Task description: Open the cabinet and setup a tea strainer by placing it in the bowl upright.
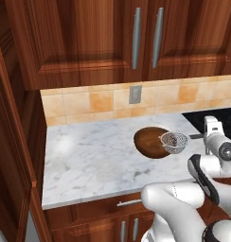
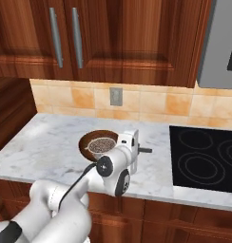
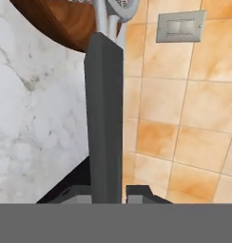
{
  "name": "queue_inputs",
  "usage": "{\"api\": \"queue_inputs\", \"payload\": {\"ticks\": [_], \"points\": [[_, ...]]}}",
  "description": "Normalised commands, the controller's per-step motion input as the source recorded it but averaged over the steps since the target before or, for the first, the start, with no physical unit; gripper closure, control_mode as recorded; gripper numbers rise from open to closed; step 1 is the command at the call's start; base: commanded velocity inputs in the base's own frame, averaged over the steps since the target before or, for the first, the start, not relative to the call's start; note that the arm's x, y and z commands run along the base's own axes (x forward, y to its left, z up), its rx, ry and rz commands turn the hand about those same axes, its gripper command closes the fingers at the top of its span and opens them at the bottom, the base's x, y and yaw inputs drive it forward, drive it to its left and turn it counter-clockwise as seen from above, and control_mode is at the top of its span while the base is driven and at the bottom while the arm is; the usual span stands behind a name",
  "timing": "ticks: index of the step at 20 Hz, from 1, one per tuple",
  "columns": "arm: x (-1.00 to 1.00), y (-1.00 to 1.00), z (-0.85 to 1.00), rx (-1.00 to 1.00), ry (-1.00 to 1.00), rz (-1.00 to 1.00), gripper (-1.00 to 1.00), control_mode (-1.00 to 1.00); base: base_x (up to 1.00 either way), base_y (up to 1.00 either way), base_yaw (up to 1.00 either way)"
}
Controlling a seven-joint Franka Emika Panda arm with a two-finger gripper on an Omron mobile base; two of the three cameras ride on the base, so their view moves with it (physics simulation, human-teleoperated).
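Silver mesh sits over dark wood: our strainer (image 1: 174,142) is at the bowl (image 1: 150,142), its basket over the bowl's right rim in the left base view and looking well inside the rim in the right base view, mouth up. The bowl stands on the marble counter (image 1: 89,160), near the black cooktop (image 2: 208,156) and below the wall cabinets (image 1: 112,38) and the outlet (image 1: 135,94) in the tiled backsplash. Our gripper (image 3: 107,190) is closed on the strainer's dark handle (image 3: 104,118), which runs from between the fingertips up to the metal neck at the bowl's edge in the hand view; in the left base view the handle pokes out from the basket towards our hand. We judge that we are late in the task: with the strainer out and in hand, the cabinet part looks done, and the basket has been brought to the bowl in an upright pose. We cannot tell whether the basket already rests on the bowl's inside or hangs just above it. What is left, as we read it, is to settle it if needed, let go of the handle, and see that the strainer does not tip over the rim once freed.
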Motion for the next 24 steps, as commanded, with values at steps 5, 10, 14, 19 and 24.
{"api": "queue_inputs", "payload": {"ticks": [5,10,14,19,24], "points": [[0.50,0.02,0.00,-0.01,-0.03,0.00,1.00,-1.00,0.00,0.00,0.00],[0.54,0.00,-0.05,0.00,-0.13,0.00,1.00,-1.00,0.00,0.00,0.00],[0.18,0.17,0.00,0.00,-0.18,0.00,1.00,-1.00,0.00,0.00,0.00],[0.00,0.43,0.00,-0.01,-0.26,0.00,1.00,-1.00,0.00,0.00,0.00],[0.00,0.38,-0.06,-0.01,-0.22,0.00,1.00,-1.00,0.00,0.00,0.00]]}}
